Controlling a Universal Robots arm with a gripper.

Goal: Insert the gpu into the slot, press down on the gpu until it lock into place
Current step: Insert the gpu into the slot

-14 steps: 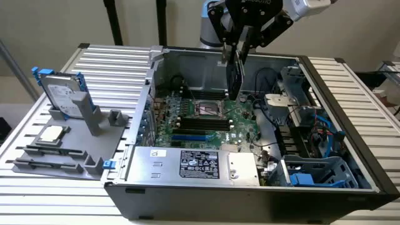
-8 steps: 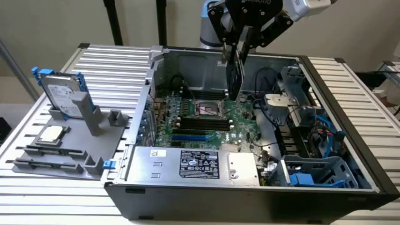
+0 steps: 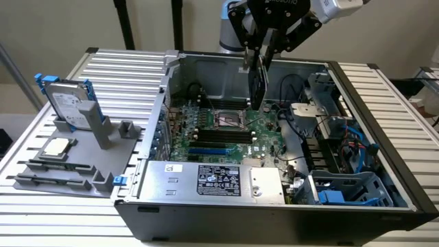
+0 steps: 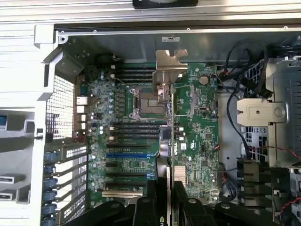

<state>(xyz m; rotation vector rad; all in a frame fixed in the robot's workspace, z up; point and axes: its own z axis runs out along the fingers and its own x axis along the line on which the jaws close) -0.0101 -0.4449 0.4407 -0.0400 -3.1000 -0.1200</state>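
Note:
My gripper (image 3: 260, 54) hangs above the open computer case and is shut on the gpu (image 3: 258, 85). The gpu is a black card held on edge, with its silver bracket (image 3: 245, 66) toward the case's back wall. It is above the motherboard and touches nothing there. In the wrist view the gpu (image 4: 169, 141) shows edge-on between my fingers (image 4: 151, 209), with its bracket (image 4: 168, 68) at the far end. The blue slot (image 3: 207, 152) lies on the board nearer the power supply, to the exterior view's left of the card. In the wrist view the blue slot (image 4: 126, 155) lies beside the card, apart from it.
A silver power-supply box (image 3: 213, 180) with a white label stands at the case's front. The processor socket (image 3: 227, 119) and black memory slots (image 3: 223, 136) lie under the card. Cables and a drive cage (image 3: 343, 149) crowd the exterior view's right. A hard drive (image 3: 69, 103) stands outside on a grey fixture.

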